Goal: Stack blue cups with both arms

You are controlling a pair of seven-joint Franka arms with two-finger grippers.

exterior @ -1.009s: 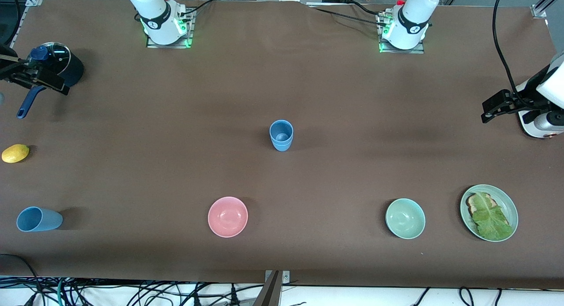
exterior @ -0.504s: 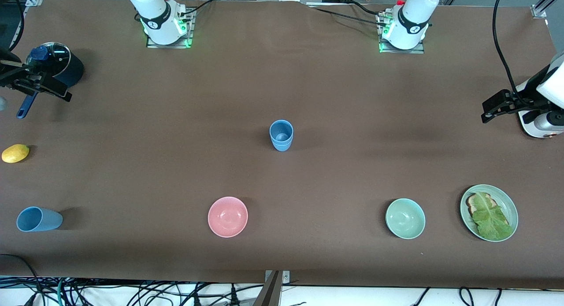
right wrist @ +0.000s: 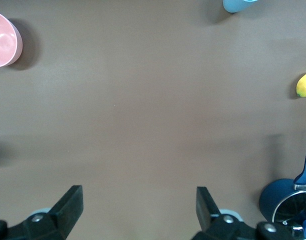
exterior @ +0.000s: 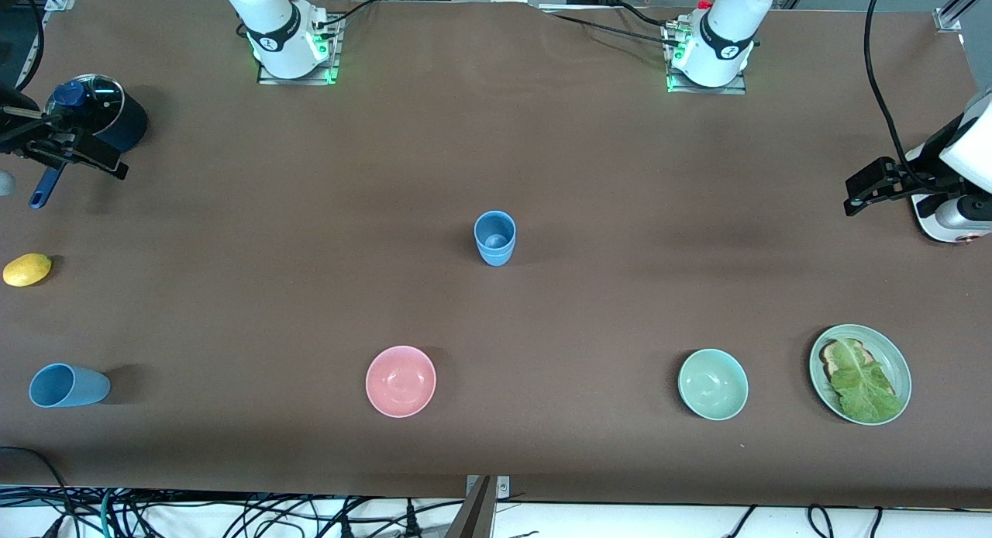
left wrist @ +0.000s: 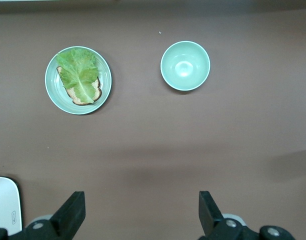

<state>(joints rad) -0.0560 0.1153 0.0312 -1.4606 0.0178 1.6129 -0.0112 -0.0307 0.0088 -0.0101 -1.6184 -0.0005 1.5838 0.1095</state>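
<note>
One blue cup [exterior: 494, 238] stands upright at the middle of the table. A second blue cup [exterior: 68, 385] lies on its side near the front edge at the right arm's end; its base also shows in the right wrist view [right wrist: 238, 5]. My right gripper [exterior: 68, 146] hangs open and empty over the table's edge beside the saucepan, apart from both cups; its fingers stand wide apart in the right wrist view [right wrist: 139, 206]. My left gripper [exterior: 880, 183] hangs open and empty over the left arm's end of the table [left wrist: 141, 210].
A dark navy saucepan [exterior: 97, 108] with a glass lid and a lemon [exterior: 27, 269] sit at the right arm's end. A pink bowl [exterior: 401, 381], a green bowl [exterior: 713, 384] and a green plate [exterior: 899, 360] with toast and lettuce stand along the front.
My right gripper has shifted slightly toward the front of the table. My left gripper has barely moved. Neither cup has moved.
</note>
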